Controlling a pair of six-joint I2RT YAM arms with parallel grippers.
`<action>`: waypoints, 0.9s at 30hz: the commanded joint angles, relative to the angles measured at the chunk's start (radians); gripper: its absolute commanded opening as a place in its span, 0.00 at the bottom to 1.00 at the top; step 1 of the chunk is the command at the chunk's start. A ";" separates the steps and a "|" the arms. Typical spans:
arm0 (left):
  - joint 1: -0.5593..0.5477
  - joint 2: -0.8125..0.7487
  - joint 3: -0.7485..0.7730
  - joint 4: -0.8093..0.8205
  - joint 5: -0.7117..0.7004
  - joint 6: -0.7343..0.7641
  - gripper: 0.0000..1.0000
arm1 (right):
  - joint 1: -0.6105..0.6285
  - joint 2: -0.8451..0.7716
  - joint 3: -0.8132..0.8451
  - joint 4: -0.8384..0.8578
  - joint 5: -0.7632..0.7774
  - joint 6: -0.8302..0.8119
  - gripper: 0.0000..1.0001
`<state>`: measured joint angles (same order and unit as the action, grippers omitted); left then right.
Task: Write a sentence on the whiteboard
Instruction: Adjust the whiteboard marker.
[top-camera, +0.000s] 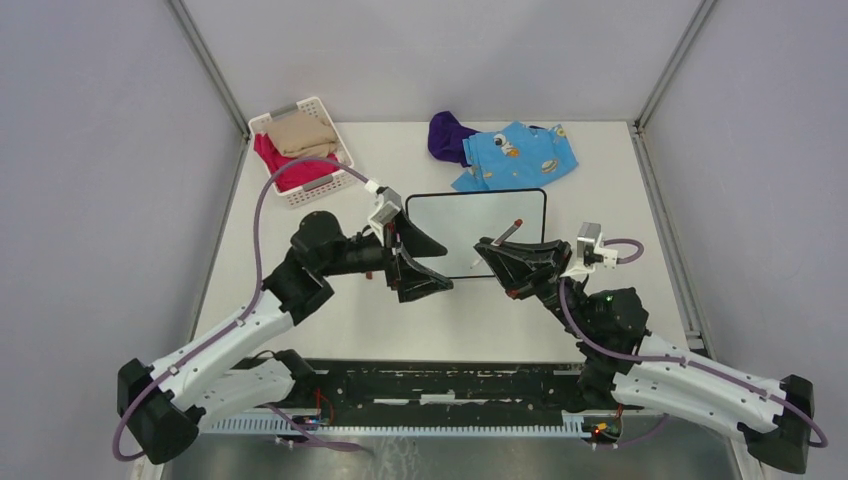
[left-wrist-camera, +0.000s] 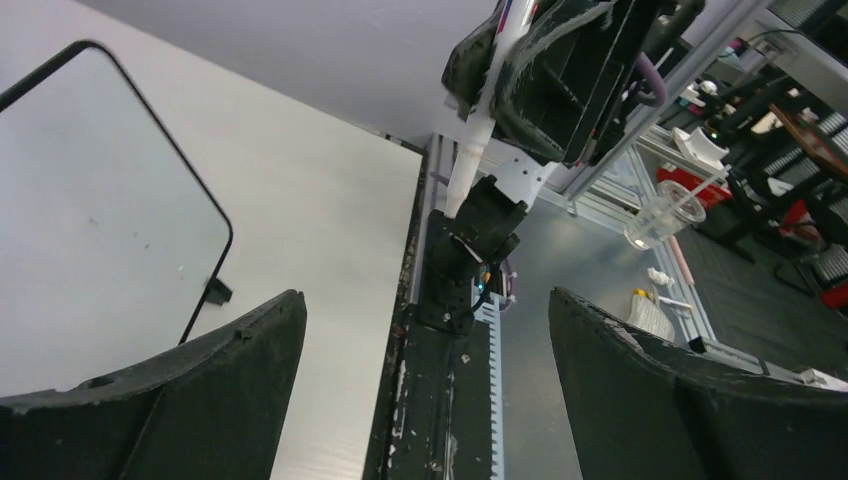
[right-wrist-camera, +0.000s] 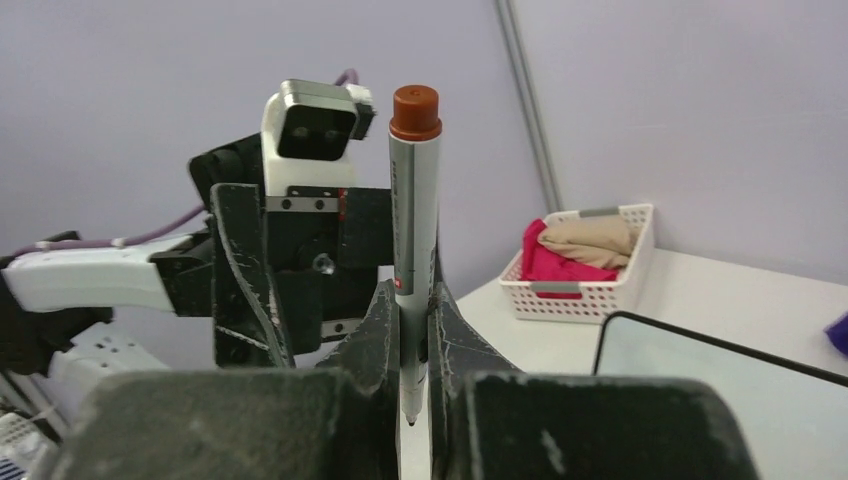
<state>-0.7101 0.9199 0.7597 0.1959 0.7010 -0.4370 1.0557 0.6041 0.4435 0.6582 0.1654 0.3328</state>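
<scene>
The whiteboard (top-camera: 470, 225) lies flat at the table's middle, black-framed, and its surface looks blank; no sentence shows on it. My right gripper (top-camera: 497, 262) is shut on a grey marker (right-wrist-camera: 413, 220) with a brown cap on its upper end, held upright with the bare tip down, over the board's near right part. The marker also shows in the left wrist view (left-wrist-camera: 478, 140). My left gripper (top-camera: 432, 262) is open and empty, over the board's near left edge, facing the right gripper. The board's corner shows in the left wrist view (left-wrist-camera: 90, 230) and the right wrist view (right-wrist-camera: 720, 400).
A white slatted basket (top-camera: 335, 175) with pink and beige cloth stands at the back left; it also shows in the right wrist view (right-wrist-camera: 585, 290). A blue printed cloth (top-camera: 520, 155) and a purple cloth (top-camera: 448, 135) lie behind the board. The arms' rail (top-camera: 440, 385) runs along the near edge.
</scene>
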 joint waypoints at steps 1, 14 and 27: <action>-0.034 0.079 0.105 0.094 0.129 0.072 0.95 | 0.000 0.028 0.002 0.202 -0.095 0.085 0.00; -0.081 0.214 0.214 0.191 0.215 0.029 0.89 | 0.000 0.059 -0.017 0.317 -0.161 0.142 0.00; -0.113 0.272 0.256 0.243 0.253 -0.047 0.59 | 0.000 0.065 -0.038 0.337 -0.138 0.144 0.00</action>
<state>-0.8154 1.1820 0.9718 0.3935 0.9199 -0.4446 1.0557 0.6727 0.4095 0.9310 0.0257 0.4679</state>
